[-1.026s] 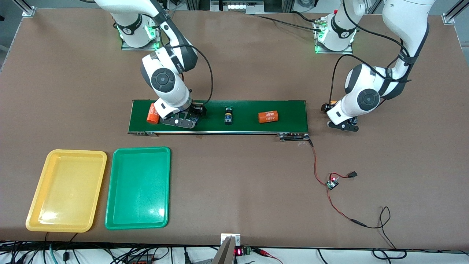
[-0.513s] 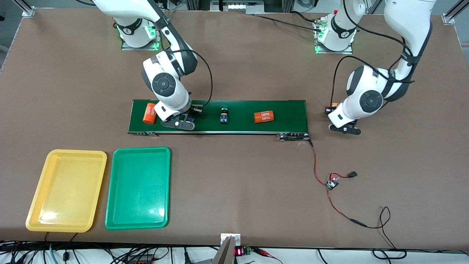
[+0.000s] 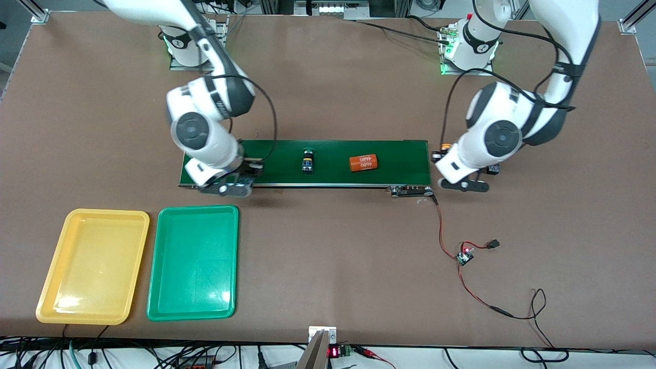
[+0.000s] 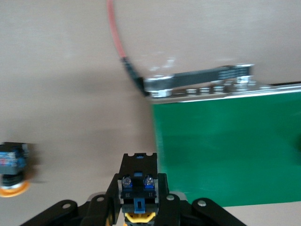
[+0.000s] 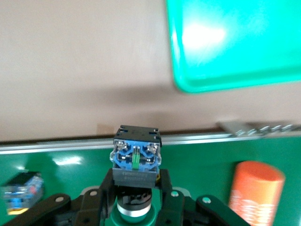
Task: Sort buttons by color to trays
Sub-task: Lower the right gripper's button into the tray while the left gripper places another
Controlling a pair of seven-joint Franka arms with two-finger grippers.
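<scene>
Current step, as judged: transport of one picked button to its tray. The right gripper (image 5: 135, 184) is closed on a green-capped push-button switch with a blue-and-black body (image 5: 136, 155) and holds it over the near edge of the long dark-green conveyor belt (image 3: 400, 159), at the right arm's end. The shallow green plastic tray (image 3: 197, 208) lies on the brown table (image 3: 328, 256), nearer to the front camera than the belt, and its corner shows just past that edge in the right wrist view. The next move calls for carrying the switch clear of the belt frame, stopping over the green tray's floor rather than its rim, lowering, then releasing. The shallow yellow plastic tray (image 3: 107, 212) sits just beside the green one, so a drift toward the right arm's end of the table risks a wrong sort. The left gripper (image 4: 138, 200) is clamped on a yellow-capped push-button switch (image 4: 137, 181) over the table, just off the belt's end at the left arm's side; its likely job is to set that switch on the belt. Count: four switches — two green, one held and one lying on the belt (image 3: 307, 161); two yellow, one held and one resting on the table (image 4: 11, 169), apart from the belt. Two trays, both empty. Two orange cylinders with white print — one at mid-belt (image 3: 363, 163), one under the right arm (image 5: 256, 193).
</scene>
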